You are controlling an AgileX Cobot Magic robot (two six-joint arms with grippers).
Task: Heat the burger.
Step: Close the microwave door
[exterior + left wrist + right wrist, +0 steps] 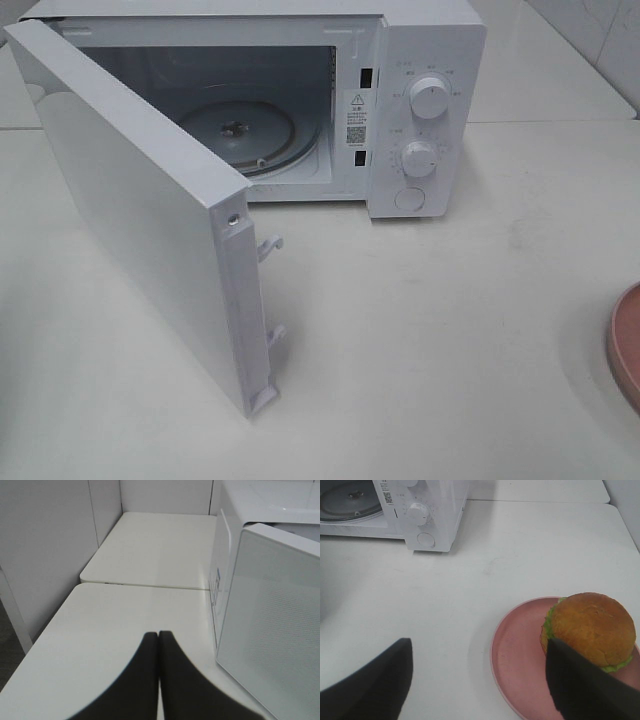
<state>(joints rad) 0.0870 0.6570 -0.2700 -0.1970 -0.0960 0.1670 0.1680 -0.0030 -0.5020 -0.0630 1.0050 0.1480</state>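
The burger point(590, 626), with a golden-brown bun and green lettuce, sits on a round pink plate point(517, 655) in the right wrist view. My right gripper point(479, 666) is open, with one dark finger point(580, 690) in front of the burger's near side and the other finger point(375, 680) far off it. The white microwave point(420, 90) stands at the back with its door point(140, 200) swung wide open and its glass turntable point(240, 130) bare. My left gripper point(159, 645) is shut and empty, beside the microwave's outer wall point(270, 620). Neither gripper shows in the high view.
Only the plate's edge point(628, 345) shows at the right border of the high view. The open door juts out over the white table point(440, 340). Two knobs point(430, 98) and a button are on the microwave's right panel. A grey partition point(45, 555) stands to the left.
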